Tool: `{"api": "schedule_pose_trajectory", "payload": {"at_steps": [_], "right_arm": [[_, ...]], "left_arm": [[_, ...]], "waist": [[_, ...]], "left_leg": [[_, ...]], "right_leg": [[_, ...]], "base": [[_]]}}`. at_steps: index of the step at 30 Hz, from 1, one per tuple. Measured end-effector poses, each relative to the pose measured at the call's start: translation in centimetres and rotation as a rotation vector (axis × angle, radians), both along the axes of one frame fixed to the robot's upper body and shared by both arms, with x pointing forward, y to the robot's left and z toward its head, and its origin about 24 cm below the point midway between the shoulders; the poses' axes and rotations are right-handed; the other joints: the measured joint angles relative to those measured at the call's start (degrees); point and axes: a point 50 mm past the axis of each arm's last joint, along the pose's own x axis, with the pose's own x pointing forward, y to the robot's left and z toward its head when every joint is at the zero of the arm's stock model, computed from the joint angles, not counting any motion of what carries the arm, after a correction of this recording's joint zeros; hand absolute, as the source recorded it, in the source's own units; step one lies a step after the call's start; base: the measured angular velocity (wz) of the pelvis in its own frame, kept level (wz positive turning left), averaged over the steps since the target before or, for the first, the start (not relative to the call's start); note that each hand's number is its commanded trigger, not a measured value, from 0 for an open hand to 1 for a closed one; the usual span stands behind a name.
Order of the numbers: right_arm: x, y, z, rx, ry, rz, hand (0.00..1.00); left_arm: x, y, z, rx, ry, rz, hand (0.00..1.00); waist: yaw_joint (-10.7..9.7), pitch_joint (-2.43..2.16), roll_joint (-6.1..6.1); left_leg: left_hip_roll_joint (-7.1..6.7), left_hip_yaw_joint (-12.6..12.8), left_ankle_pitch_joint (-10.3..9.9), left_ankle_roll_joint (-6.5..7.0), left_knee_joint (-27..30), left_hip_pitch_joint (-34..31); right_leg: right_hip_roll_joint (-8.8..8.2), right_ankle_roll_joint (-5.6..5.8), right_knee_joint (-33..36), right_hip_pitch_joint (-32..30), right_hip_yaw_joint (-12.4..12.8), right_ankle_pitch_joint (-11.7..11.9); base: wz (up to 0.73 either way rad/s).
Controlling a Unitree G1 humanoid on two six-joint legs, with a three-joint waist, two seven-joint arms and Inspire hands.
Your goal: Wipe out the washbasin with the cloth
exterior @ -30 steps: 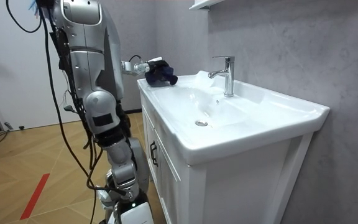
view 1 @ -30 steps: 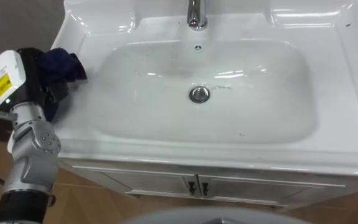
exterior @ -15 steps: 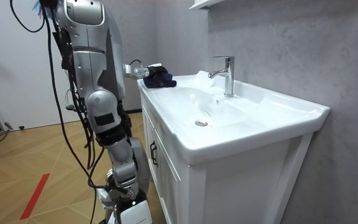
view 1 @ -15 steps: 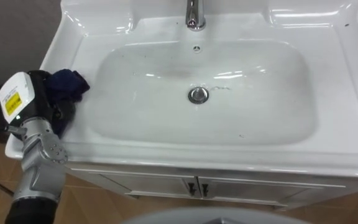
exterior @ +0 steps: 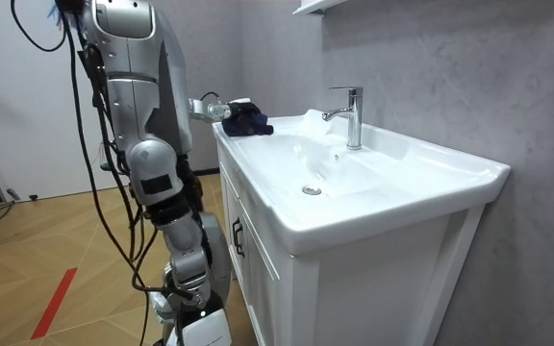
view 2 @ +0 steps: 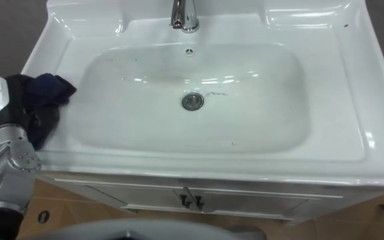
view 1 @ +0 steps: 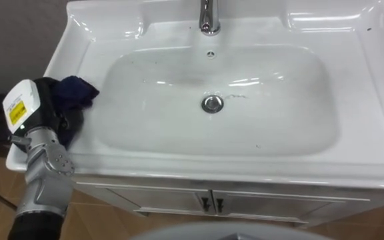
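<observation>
The white basin (view 1: 279, 113) lies below me with a round drain (view 1: 212, 103) in its middle and a chrome faucet (view 1: 209, 17) at the back. A dark blue cloth (view 1: 79, 90) rests on the basin's left rim. My left hand (view 1: 45, 100) is curled round that cloth at the rim's outer edge, with the cloth bunched toward the bowl. In the room view the cloth (exterior: 248, 120) and left hand (exterior: 227, 111) sit at the far corner of the vanity top. I stand upright in front of the vanity.
White cabinet doors (view 1: 212, 200) with small handles are under the basin's front edge. A grey wall (exterior: 431, 58) runs behind the faucet. Wooden floor (exterior: 46, 240) spreads behind me, marked with a red strip (exterior: 54, 303).
My left hand has come down with the cloth from above the rim onto it and slid a little toward the front edge. In the last half second it barely moved.
</observation>
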Motion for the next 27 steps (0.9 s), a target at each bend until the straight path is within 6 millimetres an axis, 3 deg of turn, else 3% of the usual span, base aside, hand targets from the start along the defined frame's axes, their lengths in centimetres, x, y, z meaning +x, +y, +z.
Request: {"api": "schedule_pose_trajectory", "payload": {"at_steps": [3,9,15,27], "right_arm": [[-0.1,0.0,0.0,-0.001,0.001,-0.001,0.00],[0.2,0.0,0.0,-0.003,-0.006,0.010,0.00],[0.7,0.0,0.0,-0.008,-0.021,0.019,0.00],[1.0,-0.1,0.0,-0.013,-0.025,0.049,0.00]], "left_arm": [[0.1,-0.1,0.2,0.007,-0.008,-0.004,0.00],[0.7,-0.5,1.5,0.041,-0.061,-0.031,0.00],[1.1,-0.9,2.4,0.077,-0.100,-0.072,0.00],[1.5,-1.9,3.2,0.073,-0.153,-0.129,0.00]], "waist": [[-0.01,0.03,-0.01],[-0.55,0.66,0.20],[-0.99,0.94,-0.08],[-1.10,0.83,0.12]], "left_leg": [[-0.02,-0.01,0.00,0.01,0.00,-0.06],[-0.08,-0.04,0.01,0.03,-0.32,-0.04],[-0.13,-0.23,0.02,0.03,-0.33,-0.10],[-0.29,-1.16,0.02,0.03,-0.35,-0.45]], "right_leg": [[0.01,0.06,-0.69,0.09,0.00,0.13],[0.04,0.20,-0.74,0.15,0.41,0.39],[0.05,0.21,-0.80,-0.02,0.73,0.39],[0.04,0.27,-1.52,-0.03,0.61,0.43]], "base": [[0.00],[0.00],[-0.02],[0.00]]}}
